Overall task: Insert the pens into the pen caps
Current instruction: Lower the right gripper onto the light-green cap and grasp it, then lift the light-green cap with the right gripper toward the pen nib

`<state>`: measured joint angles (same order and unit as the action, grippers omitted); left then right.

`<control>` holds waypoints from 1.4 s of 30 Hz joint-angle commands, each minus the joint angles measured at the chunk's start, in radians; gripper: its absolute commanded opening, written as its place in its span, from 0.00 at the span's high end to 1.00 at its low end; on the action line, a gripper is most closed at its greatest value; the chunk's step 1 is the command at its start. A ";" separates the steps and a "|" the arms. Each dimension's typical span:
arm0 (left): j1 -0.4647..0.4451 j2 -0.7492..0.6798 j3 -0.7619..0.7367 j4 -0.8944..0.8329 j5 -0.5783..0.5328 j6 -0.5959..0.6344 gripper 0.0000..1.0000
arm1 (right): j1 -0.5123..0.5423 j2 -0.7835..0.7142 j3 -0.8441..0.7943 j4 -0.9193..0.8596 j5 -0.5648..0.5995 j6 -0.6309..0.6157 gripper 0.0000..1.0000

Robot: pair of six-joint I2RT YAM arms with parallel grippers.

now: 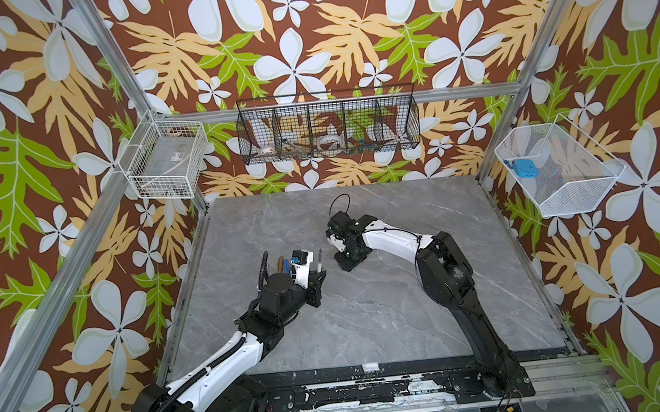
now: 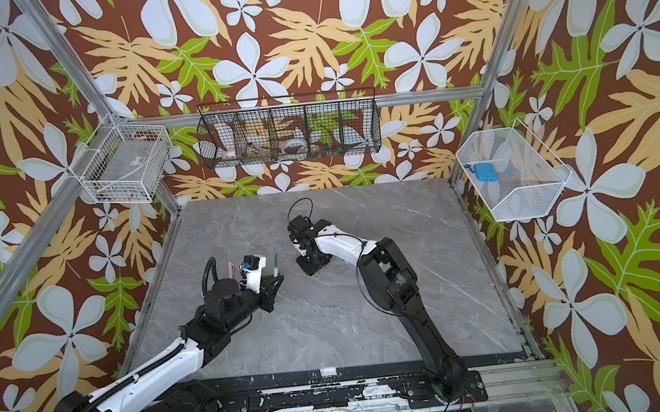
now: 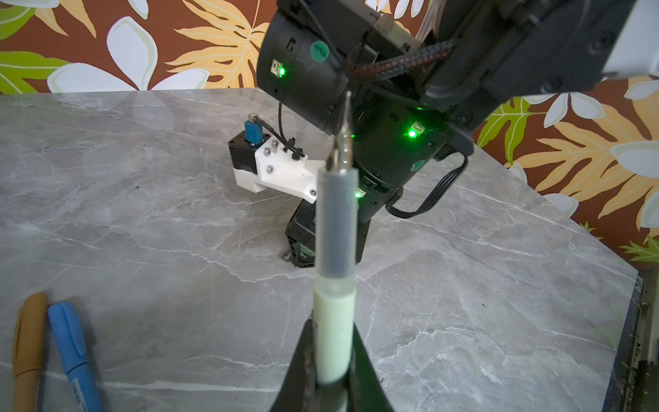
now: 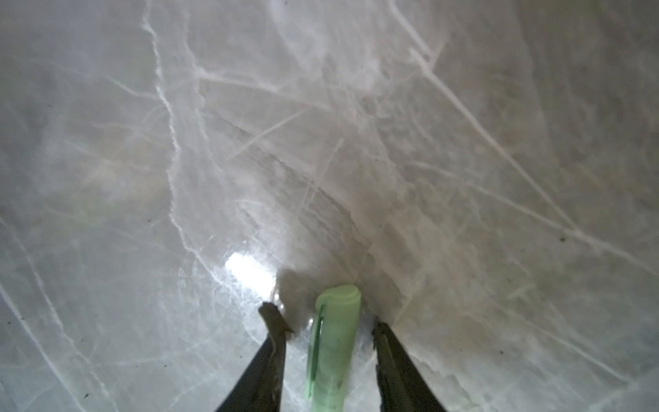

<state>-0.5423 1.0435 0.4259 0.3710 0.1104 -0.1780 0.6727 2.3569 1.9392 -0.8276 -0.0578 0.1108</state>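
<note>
Progress check: green pair in work, cap not gripped yet

Left gripper [image 3: 333, 324] is clamped on the barrel of the thin pale green plastic pen [image 3: 337, 214]. Its dark pointed tip is bare and aimed toward the right arm. The pen is held in the air, off the grey marble-look tabletop [image 3: 142, 221].

Right gripper [image 4: 326, 319] is down at the table with jaws apart, one on each side of the short stubby light green plastic pen cap [image 4: 333, 342]. The cap lies flat on the tabletop with its clip showing. A gap shows on both sides, so there is no grip on it. The wrist view doesn't show which end is the open mouth.

Done, as far as visible:
- The brown plastic pen [image 3: 30, 342] and blue plastic pen [image 3: 69, 346] lie side by side on the table near the left arm. Both look capped.
- A pale pink stick [image 2: 230, 269] shows beside the left arm in a top view. It is too small to tell whether it is capped.

Left, by judgement:
- Close on the green cap and lift it.
- Line its mouth up with the pen tip and push it on.
- Pink status is unknown, so the task looks somewhere between half and three quarters through.
</note>
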 commanded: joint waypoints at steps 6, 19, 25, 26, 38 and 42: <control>0.001 0.001 0.006 0.030 0.006 0.002 1.00 | 0.007 0.037 -0.007 -0.108 0.013 -0.022 0.73; 0.001 0.029 -0.015 0.089 0.044 -0.016 1.00 | -0.011 -0.257 -0.327 0.262 -0.061 0.030 0.78; -0.001 0.091 -0.015 0.134 0.098 -0.032 1.00 | -0.046 -0.420 -0.506 0.418 -0.081 0.074 0.79; -0.001 0.100 -0.016 0.142 0.108 -0.033 1.00 | -0.052 -0.444 -0.533 0.445 -0.090 0.081 0.79; -0.069 0.122 -0.071 0.289 0.111 -0.024 1.00 | -0.093 -0.790 -0.891 0.961 -0.332 0.229 0.79; -0.084 0.112 -0.083 0.312 0.096 -0.018 1.00 | -0.093 -0.880 -0.973 1.105 -0.400 0.274 0.79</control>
<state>-0.6201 1.1610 0.3466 0.6147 0.2188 -0.2073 0.5797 1.5101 0.9939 0.1032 -0.3786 0.3378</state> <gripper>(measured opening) 0.133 0.213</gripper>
